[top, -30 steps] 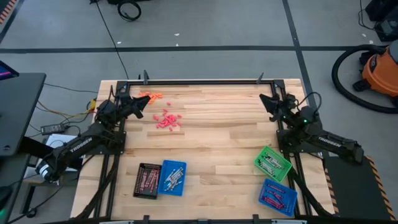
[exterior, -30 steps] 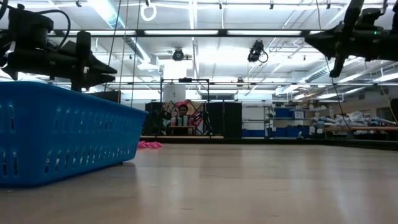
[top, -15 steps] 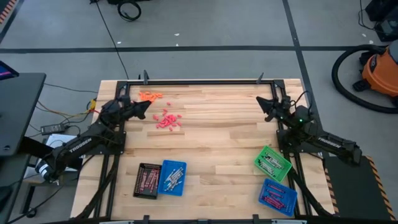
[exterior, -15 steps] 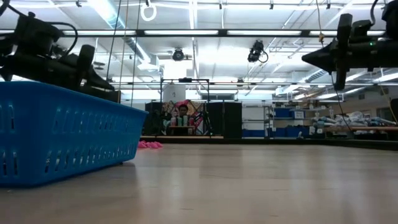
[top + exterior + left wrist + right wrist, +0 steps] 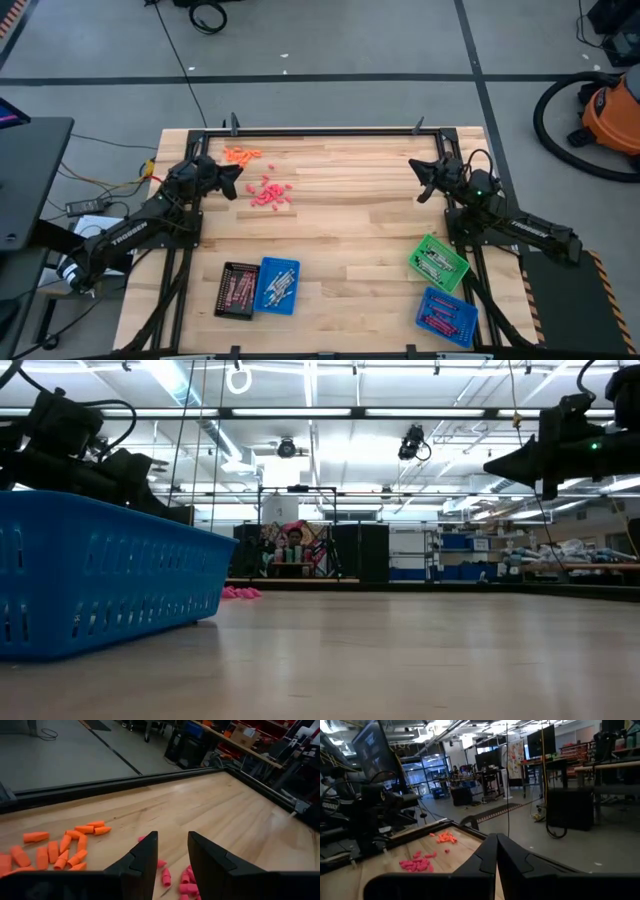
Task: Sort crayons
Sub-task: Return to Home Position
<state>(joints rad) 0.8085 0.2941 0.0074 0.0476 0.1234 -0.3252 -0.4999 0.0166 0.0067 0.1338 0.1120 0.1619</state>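
Left gripper (image 5: 172, 851): fingers slightly spread, bare wood showing through the gap, pinching nothing; raised over the table (image 5: 360, 220).
Red-pink crayons (image 5: 186, 881): a loose pile on the wood just past the left fingertips, well apart from the right gripper.
Orange crayons (image 5: 60, 851): a second scatter near the left gripper, off to one side of its tips; the high view places it toward the far rail.
Right gripper (image 5: 496, 851): fingers pressed together with nothing between them, raised, aimed across the table toward both loose piles.
Only in the wrist views: the finger gaps; the high view does not settle them.
Only in the high view: well toward the near rail from the left gripper, a black tray (image 5: 220, 292) and left blue tray (image 5: 278, 261) sit side by side, touching. Well toward the near rail from the right gripper, a green tray (image 5: 418, 250) and right blue tray (image 5: 453, 298) sit close together. The black and right blue trays hold reddish crayons, the other two pale grey ones.
Only in the low view: a blue tray wall (image 5: 100, 575) fills the near left and hides its contents; both grippers hang clear of the wood.
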